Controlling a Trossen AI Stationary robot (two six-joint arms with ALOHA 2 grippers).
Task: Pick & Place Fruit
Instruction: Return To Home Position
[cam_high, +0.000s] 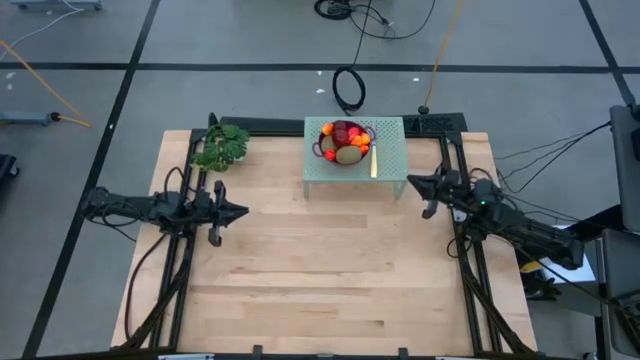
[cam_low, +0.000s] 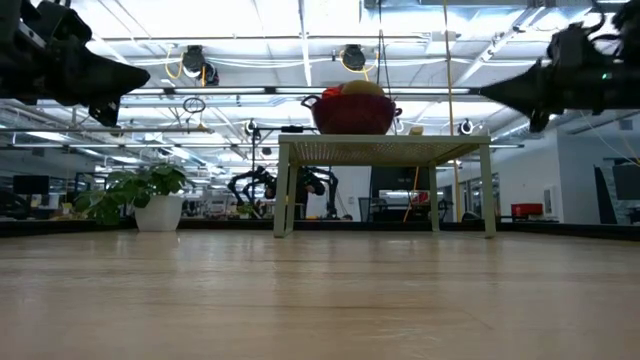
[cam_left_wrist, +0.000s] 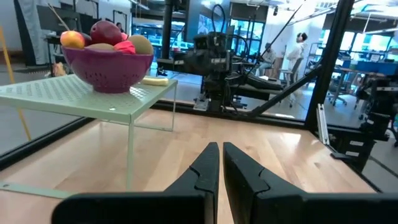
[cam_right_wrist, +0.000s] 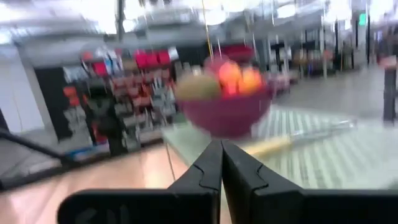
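A grey floor with dark seams lay around a pale wooden table (cam_high: 320, 290), and a coiled black cable (cam_high: 349, 88) sat on the floor beyond the table's 12 o'clock edge. Seen level across the table, a bright open workshop with ceiling lights showed behind it.

At about 10 o'clock on the table stood a leafy plant (cam_high: 222, 148) in a white pot. At 9 o'clock the left arm reached in from the table's side. The left gripper (cam_high: 242, 211) hung above the wood, pointing toward 3 o'clock. Its fingers (cam_left_wrist: 205, 171) lay almost together, with only a thin slit between them and nothing held.

At 12 o'clock stood a pale green perforated shelf (cam_high: 392, 145) on thin legs. A purplish-red bowl (cam_left_wrist: 115, 71) sat on its middle. The fruit (cam_high: 345, 135) lay heaped inside it, with reds, oranges and brownish greens rising over the rim. Just beside the bowl, on its 3 o'clock side, the yellowish knife (cam_high: 374, 160) lay flat on the shelf, running from 12 to 6 o'clock.

At about 2 o'clock the right arm came in from the table's other side. The right gripper (cam_high: 410, 182) hung in the air near the shelf's 4 o'clock corner, pointing toward 9 o'clock. Its fingers (cam_right_wrist: 208, 168) were pressed tight together and empty.
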